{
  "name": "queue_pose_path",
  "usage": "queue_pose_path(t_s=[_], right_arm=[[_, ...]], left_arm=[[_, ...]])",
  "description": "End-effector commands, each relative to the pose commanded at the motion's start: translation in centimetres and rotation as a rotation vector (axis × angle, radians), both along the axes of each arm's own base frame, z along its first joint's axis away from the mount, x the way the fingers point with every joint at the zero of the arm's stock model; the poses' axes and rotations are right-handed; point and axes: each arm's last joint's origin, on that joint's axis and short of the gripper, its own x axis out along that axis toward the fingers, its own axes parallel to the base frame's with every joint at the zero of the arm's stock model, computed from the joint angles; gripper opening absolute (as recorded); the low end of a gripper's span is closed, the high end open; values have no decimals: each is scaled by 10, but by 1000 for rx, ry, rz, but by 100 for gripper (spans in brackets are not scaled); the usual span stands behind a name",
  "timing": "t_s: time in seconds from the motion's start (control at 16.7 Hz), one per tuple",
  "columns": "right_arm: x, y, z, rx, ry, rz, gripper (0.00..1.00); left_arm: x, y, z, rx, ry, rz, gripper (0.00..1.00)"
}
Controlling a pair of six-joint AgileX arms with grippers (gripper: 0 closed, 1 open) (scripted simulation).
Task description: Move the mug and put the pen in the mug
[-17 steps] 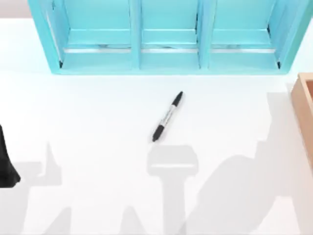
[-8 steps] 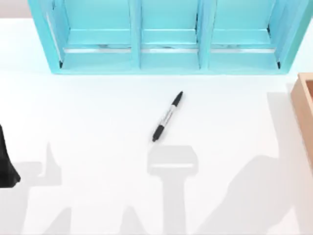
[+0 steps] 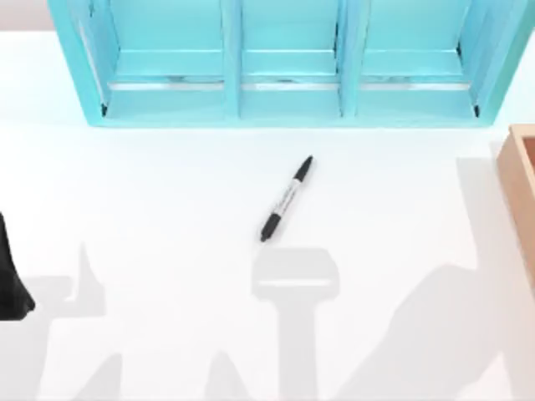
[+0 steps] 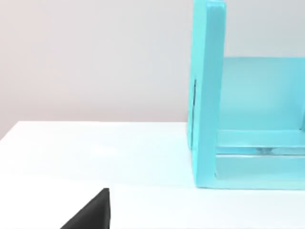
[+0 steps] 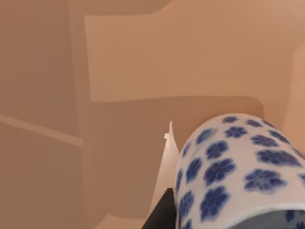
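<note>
Here, the mug [image 5: 233,171] sits inside a brown wooden box [image 3: 520,180] at the worktop's [image 3: 167,200] right edge, close before the right arm's camera; whether the right tool grips it cannot be told. Glazed, rigid and likely slippery, it suits a wall grasp. The pen [image 3: 286,199] lies mid-worktop.

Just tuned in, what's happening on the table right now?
The pen lies untouched on the white table, in front of the turquoise shelf unit. In the right wrist view the mug sits close to the camera inside a tan wooden box, whose edge also shows at the table's right side. The left arm is parked at the table's left edge.
</note>
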Motion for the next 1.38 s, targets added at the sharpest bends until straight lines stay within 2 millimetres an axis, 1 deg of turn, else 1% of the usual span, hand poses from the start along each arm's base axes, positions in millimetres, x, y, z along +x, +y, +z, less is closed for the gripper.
queue_pose_path(t_s=[0.3,0.36,0.78,0.96,1.02,1.14,1.26,1.38], right_arm=[[0,0,0,0,0,0,2],[0,0,0,0,0,0,0],[0,0,0,0,0,0,0],[2,4,4,-1,-2,-2,0],[6,9,10,-1,-1,-2,0],[14,28,28,1,4,-3,0],[20,53,53,4,15,-3,0],[22,84,83,1,9,-2,0]], left_arm=[[0,0,0,0,0,0,100],[0,0,0,0,0,0,100],[0,0,0,0,0,0,100],[0,0,0,0,0,0,100],[0,0,0,0,0,0,100],[0,0,0,0,0,0,100],[0,0,0,0,0,0,100],[0,0,0,0,0,0,100]])
